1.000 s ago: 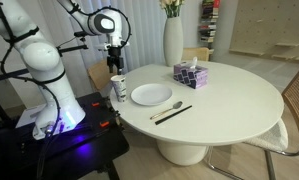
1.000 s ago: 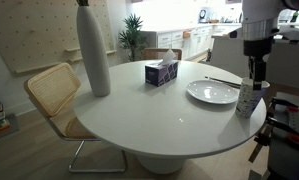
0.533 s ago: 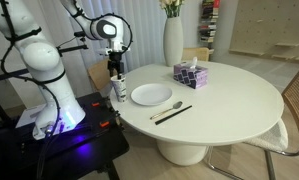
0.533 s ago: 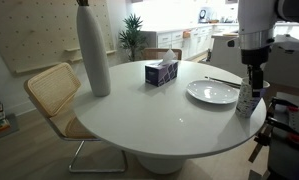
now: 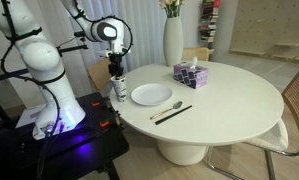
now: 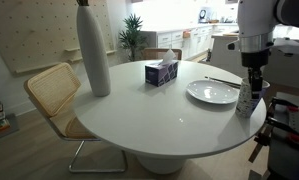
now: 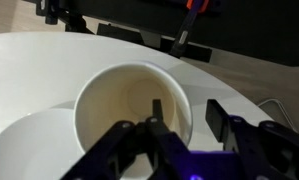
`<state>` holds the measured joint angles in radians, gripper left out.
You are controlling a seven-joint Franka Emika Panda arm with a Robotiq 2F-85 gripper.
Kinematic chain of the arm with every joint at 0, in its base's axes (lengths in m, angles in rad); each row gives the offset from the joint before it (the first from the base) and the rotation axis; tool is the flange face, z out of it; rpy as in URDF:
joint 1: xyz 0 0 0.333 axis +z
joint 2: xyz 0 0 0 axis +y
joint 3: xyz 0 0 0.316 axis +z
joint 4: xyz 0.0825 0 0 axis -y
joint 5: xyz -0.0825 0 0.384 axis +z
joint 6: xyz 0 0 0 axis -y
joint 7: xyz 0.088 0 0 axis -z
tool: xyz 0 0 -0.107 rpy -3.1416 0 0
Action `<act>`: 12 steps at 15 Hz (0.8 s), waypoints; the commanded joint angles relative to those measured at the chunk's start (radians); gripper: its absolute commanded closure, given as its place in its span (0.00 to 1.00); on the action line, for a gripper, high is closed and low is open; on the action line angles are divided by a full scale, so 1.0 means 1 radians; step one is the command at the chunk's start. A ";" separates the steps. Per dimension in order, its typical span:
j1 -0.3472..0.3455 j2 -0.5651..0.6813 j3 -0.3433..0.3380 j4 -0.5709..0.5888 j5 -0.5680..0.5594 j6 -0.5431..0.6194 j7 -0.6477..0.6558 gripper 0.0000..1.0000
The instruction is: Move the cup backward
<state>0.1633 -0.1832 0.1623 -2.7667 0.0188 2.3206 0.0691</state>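
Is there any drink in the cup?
No, the wrist view looks straight into the cup and its pale inside is bare.

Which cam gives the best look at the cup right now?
Wrist view: the cup is large in the frame, rim and empty inside plain, the gripper straddling its wall. In both exterior views the cup is small at the table edge, partly hidden by the gripper.
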 commanded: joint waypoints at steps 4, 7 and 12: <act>-0.001 0.001 0.002 -0.013 0.001 0.025 0.020 1.00; -0.003 0.000 0.001 -0.011 -0.002 0.018 0.019 1.00; -0.004 -0.046 0.011 -0.001 -0.030 -0.030 0.049 0.99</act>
<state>0.1635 -0.1848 0.1622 -2.7685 0.0171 2.3205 0.0692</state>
